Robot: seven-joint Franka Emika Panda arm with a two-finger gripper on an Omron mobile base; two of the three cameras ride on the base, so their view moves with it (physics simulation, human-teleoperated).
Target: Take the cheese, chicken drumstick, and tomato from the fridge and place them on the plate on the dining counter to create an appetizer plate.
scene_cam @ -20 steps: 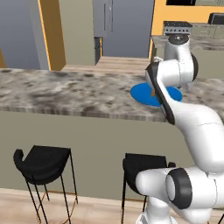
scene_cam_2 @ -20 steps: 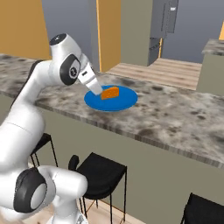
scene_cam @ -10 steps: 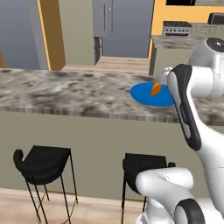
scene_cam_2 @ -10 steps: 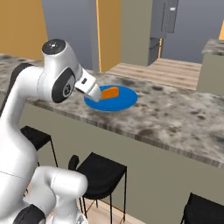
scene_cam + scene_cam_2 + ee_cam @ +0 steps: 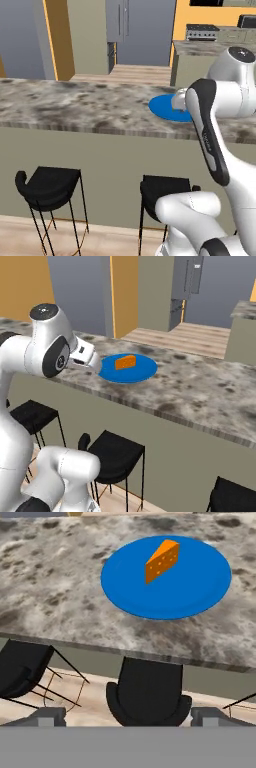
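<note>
The orange cheese wedge lies on the blue plate, which rests on the marbled dining counter. In the right base view the cheese sits mid-plate. My gripper hangs just left of the plate, over the counter's near edge. It is open and empty, with both dark tips wide apart low in the hand view. My own arm covers part of the plate in the left base view. The fridge stands far back. The chicken drumstick and tomato are out of view.
Black stools stand under the counter's near side, one directly below my hand. A second counter with a stove lies at the back right. An orange wall panel rises behind the dining counter.
My hand has drawn back from over the plate toward the counter's near edge, jaws still open. The cheese has stayed on the plate.
</note>
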